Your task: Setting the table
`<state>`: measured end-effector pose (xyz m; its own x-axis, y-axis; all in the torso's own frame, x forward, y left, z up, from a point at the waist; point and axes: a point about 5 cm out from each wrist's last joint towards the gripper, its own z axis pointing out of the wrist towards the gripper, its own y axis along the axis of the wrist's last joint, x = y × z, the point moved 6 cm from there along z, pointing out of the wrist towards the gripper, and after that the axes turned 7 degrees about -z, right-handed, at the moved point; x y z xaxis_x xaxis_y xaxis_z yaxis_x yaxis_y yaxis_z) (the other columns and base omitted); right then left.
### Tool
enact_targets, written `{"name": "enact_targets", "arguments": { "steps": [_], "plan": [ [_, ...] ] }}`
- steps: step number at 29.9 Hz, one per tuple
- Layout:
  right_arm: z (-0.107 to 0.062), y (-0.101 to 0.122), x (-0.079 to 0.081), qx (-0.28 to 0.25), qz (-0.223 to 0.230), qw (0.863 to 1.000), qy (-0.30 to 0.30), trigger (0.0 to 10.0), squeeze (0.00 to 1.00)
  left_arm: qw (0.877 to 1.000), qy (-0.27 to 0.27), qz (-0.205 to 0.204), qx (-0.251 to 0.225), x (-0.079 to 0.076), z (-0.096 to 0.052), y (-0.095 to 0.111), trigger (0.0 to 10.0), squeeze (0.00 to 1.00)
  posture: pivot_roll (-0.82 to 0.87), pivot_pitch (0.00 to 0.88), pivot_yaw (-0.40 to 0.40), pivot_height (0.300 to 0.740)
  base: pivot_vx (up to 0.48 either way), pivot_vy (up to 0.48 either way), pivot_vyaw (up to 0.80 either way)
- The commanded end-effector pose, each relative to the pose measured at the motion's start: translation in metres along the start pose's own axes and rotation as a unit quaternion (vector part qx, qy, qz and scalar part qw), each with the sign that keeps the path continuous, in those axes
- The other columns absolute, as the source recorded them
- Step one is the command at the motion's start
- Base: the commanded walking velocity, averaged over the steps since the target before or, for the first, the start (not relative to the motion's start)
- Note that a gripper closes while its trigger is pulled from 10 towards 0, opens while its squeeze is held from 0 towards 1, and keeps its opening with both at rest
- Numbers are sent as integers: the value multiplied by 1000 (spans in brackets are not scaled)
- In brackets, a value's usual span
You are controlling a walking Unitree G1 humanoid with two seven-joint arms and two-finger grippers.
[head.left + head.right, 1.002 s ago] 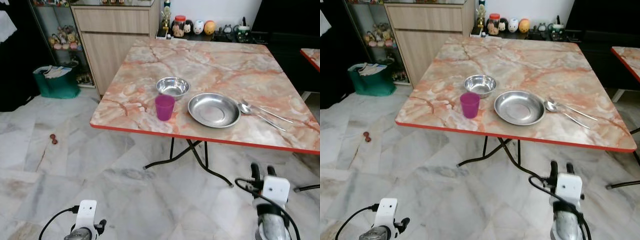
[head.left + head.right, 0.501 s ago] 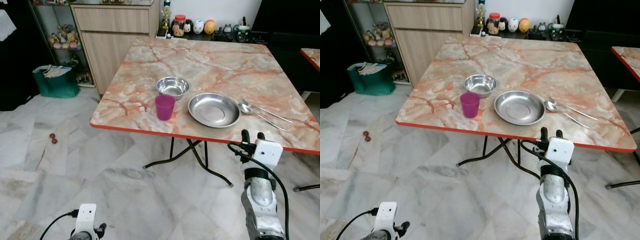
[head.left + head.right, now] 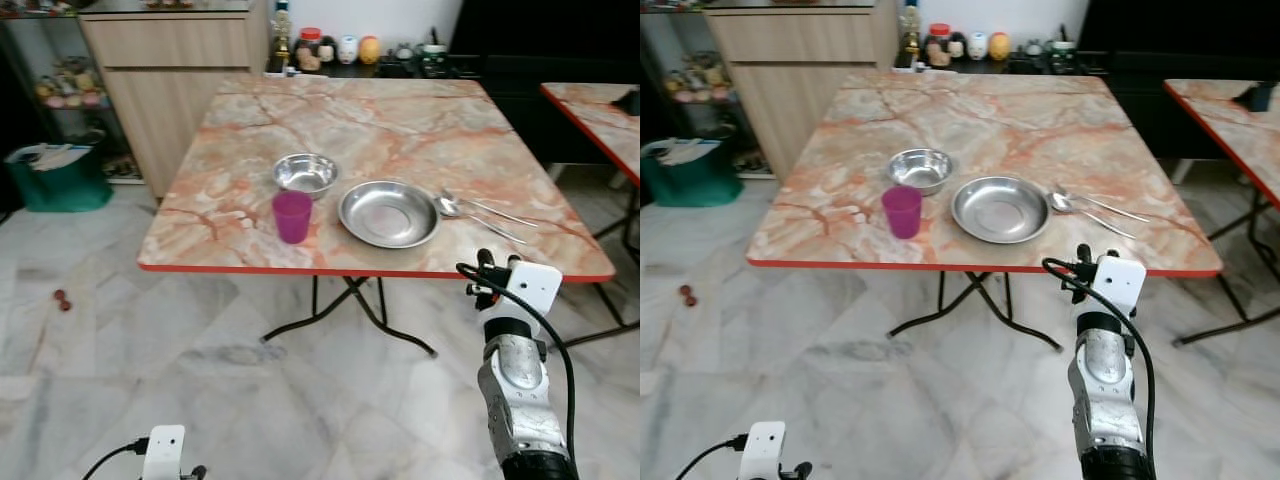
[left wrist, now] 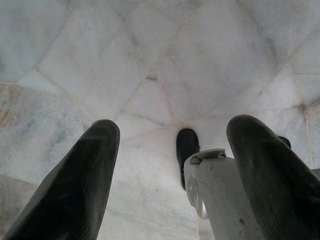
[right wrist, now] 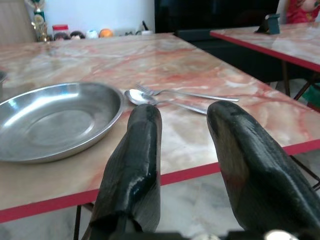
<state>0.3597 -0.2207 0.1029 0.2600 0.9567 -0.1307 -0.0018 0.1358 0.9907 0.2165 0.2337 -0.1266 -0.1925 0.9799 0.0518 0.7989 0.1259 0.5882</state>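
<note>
The robot's right gripper (image 3: pixel 487 264) is now raised to the near red edge of the marble tabletop (image 3: pixel 400 125), a second after being held at about tabletop height, short of the edge; the whole scene has also slid sideways in the head views, which points to the robot turning or stepping rather than to the tableware moving. Seen from the right wrist, the two black fingers (image 5: pixel 134 160) stand moderately apart with nothing between them, aimed across the edge toward the steel plate (image 3: pixel 388 213) and, just to the right of it, the spoon (image 3: pixel 478 220) and fork (image 3: pixel 487 206) lying side by side on the marble. The lift suggests the right arm is about to start work on the place setting, most likely on the cutlery, which lies flat and thin and may be awkward to pinch. The plate is empty; the small steel bowl (image 3: pixel 305 173) beside it looks empty too. The purple cup (image 3: pixel 292 216) stands upright near the front edge, just in front of the bowl, its contents not visible from this angle. The left gripper (image 4: pixel 175 165) hangs low over the marble floor (image 3: pixel 130 370), fingers spread wide and holding nothing.
</note>
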Motion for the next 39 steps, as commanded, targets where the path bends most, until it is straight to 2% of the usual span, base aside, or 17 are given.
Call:
{"name": "enact_targets", "arguments": {
  "steps": [1, 25, 31, 38, 39],
  "plan": [
    [3, 10, 12, -11, 2, 1000, 18, 10000, 0, 1000, -1, -3, 4, 0, 0, -3, 10000, 0, -5, 0, -42, 731, 270, 0, 0],
    [5, 15, 22, -11, 7, 999, 31, 10000, 0, 1000, -7, -4, -12, -7, 2, 10, 10000, 0, 7, 0, -48, 731, 291, 0, 0],
    [3, 13, 19, -5, 16, 1000, 26, 10000, 0, 1000, -7, -7, -20, -8, 2, 16, 10000, 0, 3, 0, -45, 731, 269, 0, 0],
    [2, 12, 11, -2, 28, 999, 18, 10000, 0, 1000, -8, -7, -23, -10, 3, 19, 10000, 0, -3, 0, -43, 731, 0, 0, 0],
    [1, 11, 10, -1, 31, 999, 18, 10000, 655, 1000, -8, -6, -23, -10, 3, 19, 10000, 0, -3, 0, -43, 731, 0, 0, 0]
  ]
}}
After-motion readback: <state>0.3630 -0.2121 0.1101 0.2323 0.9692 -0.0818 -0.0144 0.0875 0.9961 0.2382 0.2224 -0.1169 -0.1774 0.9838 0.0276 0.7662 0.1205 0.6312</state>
